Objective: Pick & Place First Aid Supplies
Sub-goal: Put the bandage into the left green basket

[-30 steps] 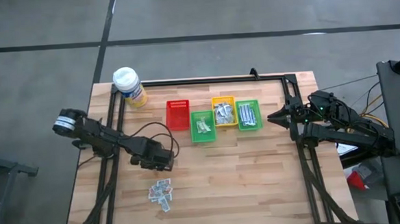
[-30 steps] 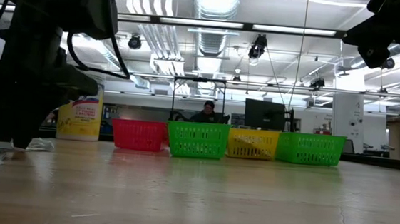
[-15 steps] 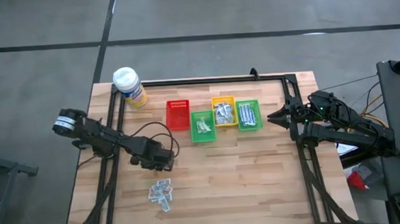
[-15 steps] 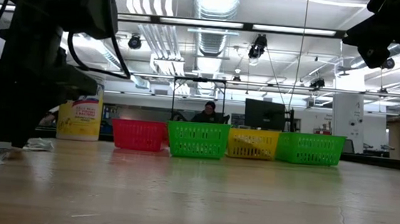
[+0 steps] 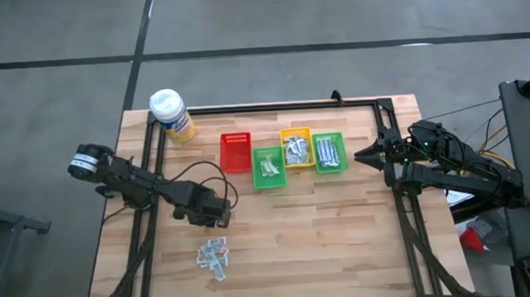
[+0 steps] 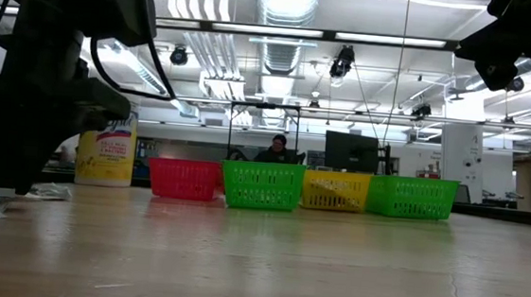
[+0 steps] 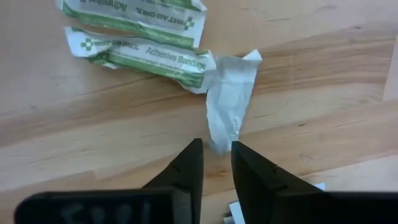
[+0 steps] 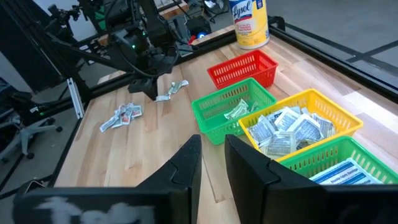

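Beside two green-and-white bandage packets, a white crinkly wrapper lies flat on the wood. My left gripper points down at the left half of the table, closing on the wrapper's narrow end. A second small heap of packets lies nearer the front edge. My right gripper hangs still above the table's right side, a narrow gap between its fingers and nothing in it. My left gripper has the wrapper's narrow end between its two fingertips, coming from above and pointing down. The wrapper still lies flat on the table, its wide end against a bandage packet.
Four small bins stand in a row at mid-table: red, green, yellow, green; the last three hold packets. A yellow bottle with a white cap stands at the far left corner. A person sits beyond the table.
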`<state>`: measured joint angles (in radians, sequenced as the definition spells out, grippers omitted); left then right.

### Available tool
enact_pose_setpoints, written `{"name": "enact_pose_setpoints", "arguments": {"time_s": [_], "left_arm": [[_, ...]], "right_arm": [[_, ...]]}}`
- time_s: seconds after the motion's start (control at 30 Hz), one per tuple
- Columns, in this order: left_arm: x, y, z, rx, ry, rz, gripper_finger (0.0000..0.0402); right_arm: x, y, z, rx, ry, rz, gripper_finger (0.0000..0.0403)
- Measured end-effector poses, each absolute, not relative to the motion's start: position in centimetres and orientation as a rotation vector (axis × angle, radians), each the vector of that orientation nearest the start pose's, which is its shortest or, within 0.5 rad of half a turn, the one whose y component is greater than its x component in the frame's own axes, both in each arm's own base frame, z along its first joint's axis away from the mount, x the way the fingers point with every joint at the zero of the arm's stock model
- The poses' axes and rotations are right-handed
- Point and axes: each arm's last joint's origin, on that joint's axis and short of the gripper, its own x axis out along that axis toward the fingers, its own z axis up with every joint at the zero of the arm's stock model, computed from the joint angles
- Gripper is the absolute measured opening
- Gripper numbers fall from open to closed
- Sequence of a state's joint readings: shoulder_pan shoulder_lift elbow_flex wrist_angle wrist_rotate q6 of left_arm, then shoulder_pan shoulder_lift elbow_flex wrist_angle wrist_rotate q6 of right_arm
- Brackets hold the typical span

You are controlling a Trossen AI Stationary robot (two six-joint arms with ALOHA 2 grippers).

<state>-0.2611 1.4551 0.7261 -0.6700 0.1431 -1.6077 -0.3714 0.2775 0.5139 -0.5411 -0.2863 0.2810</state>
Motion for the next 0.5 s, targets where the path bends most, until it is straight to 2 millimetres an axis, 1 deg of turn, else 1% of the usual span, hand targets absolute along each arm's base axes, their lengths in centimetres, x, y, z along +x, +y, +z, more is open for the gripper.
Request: {"name": "enact_pose_setpoints", "arguments": {"time_s": [0.2, 0.5], "left_arm": [[21.97, -6.29, 15.22, -1.214, 1.317, 0.847, 0.0056], [21.85, -6.22, 14.94, -1.208, 1.310, 0.854, 0.0050]], "right_arm": [[7.88, -2.19, 26.28, 0.377, 0.275, -0.125, 0.0078], [7.88, -2.19, 26.29, 0.377, 0.275, -0.125, 0.0086]]}}
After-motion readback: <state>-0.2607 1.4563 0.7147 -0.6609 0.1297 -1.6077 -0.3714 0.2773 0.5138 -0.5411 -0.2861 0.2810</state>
